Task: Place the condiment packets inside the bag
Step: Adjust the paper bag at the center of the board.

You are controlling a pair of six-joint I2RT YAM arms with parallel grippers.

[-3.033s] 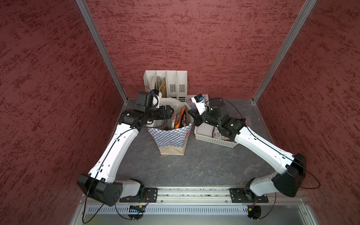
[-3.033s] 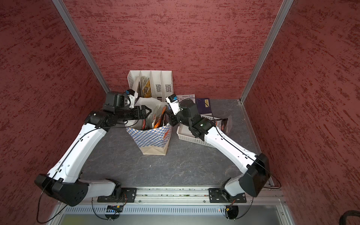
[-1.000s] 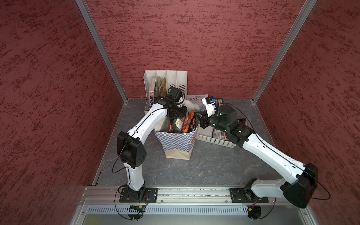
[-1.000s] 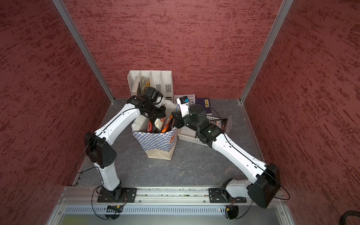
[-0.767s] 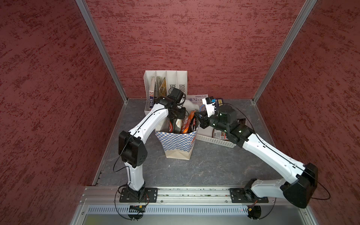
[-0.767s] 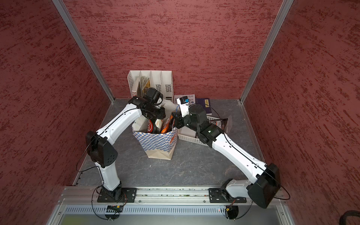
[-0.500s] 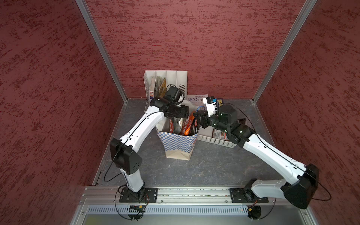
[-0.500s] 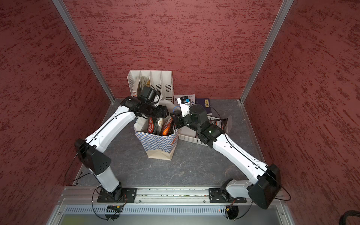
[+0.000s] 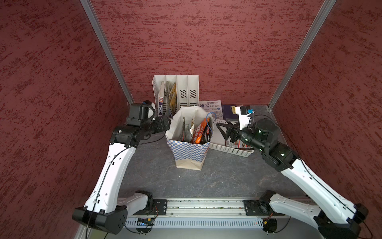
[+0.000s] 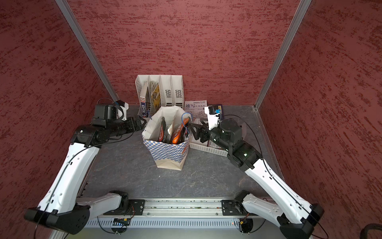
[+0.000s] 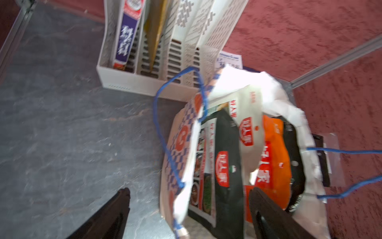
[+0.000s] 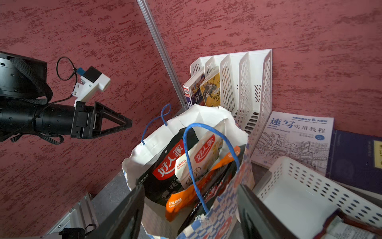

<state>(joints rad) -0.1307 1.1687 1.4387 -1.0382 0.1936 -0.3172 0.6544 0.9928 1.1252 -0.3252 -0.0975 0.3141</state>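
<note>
Condiment packets (image 12: 171, 165) of glossy orange, black and cream foil stood inside the blue-checkered paper bag (image 9: 190, 149). The left fingers (image 11: 115, 215) and right fingers (image 12: 128, 217) hung spread and empty, and the task looked finished.

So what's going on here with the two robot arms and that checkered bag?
The two arms are packing condiment packets into the bag. The bag stands upright in the middle of the table, with several packets, black, cream and orange, already standing inside it. The left arm and the right arm reach toward the bag's mouth from opposite sides. Both sets of jaws are open and hold nothing.
</note>
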